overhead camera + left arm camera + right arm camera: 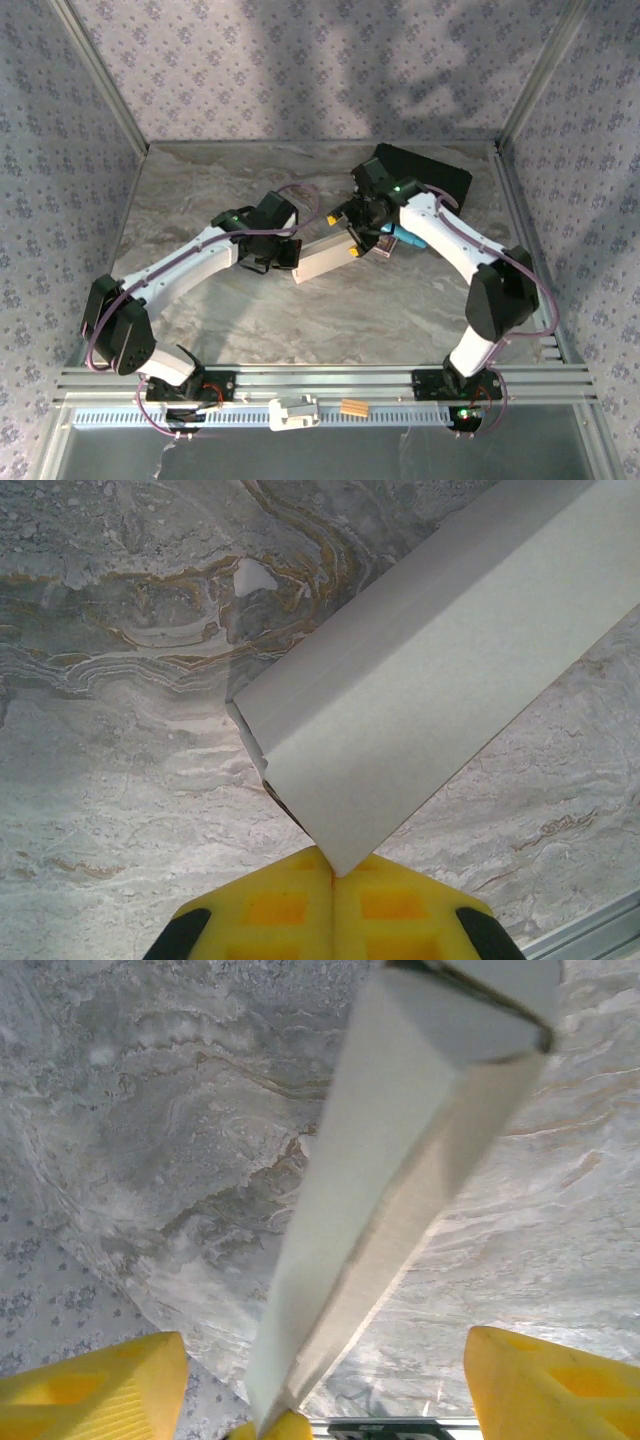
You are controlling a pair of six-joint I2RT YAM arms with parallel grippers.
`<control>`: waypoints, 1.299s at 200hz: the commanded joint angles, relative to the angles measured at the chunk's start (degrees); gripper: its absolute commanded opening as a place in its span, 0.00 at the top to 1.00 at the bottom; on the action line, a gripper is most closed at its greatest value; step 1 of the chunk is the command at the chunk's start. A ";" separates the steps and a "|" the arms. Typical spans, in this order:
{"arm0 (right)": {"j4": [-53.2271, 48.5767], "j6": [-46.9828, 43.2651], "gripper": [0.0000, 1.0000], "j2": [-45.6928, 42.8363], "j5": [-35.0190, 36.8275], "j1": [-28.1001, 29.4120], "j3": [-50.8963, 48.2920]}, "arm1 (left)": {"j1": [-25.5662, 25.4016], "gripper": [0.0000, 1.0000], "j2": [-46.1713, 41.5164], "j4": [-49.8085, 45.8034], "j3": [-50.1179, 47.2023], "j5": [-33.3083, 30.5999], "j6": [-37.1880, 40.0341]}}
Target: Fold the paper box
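Left wrist view: the left gripper [333, 885] pinches 1 corner of the paper box [430, 700] over the marble worktop [120, 810], probably steadying it. The right gripper [320, 1385], spread wide, straddles the box's other end.

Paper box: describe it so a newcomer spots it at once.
Start at the marble table. Near its middle, the paper box is the white cardboard slab, one corner pinched by the left gripper; the case behind is black.
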 commanded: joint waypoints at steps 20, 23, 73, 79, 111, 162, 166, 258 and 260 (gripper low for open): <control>3.97 -0.80 0.30 -2.39 -1.32 -0.75 -6.85 | -0.32 1.00 3.89 -3.63 -1.89 -1.21 0.95; 4.33 -0.76 0.30 -2.21 -1.31 -0.89 -7.06 | -0.32 1.00 3.87 -3.63 -1.78 -1.21 0.91; 4.32 -2.38 0.46 0.07 -1.66 -2.00 -7.86 | -0.30 1.00 3.97 -3.74 -1.40 -0.99 0.74; 3.98 -2.49 0.48 0.14 -1.71 -1.99 -8.22 | -0.32 1.00 3.80 -3.64 -1.41 -0.99 0.52; 1.43 -3.19 0.53 0.39 -1.71 -1.86 -10.01 | 0.44 0.99 2.61 -2.85 -0.93 0.28 -1.30; -0.95 -3.78 0.54 3.17 -1.72 -1.83 -11.35 | 1.91 0.00 -1.49 -1.16 0.07 4.04 -4.87; -1.05 -3.94 0.54 3.40 -1.65 -1.82 -11.34 | 2.13 0.00 -2.07 -0.96 0.23 4.12 -5.26; -1.73 -3.84 0.57 4.40 -1.45 -1.61 -11.25 | 10.69 0.34 -12.38 24.00 -17.85 12.38 -25.11; -1.70 -3.81 0.57 4.41 -1.45 -1.62 -11.25 | 10.96 0.35 -12.46 24.57 -18.19 12.77 -25.46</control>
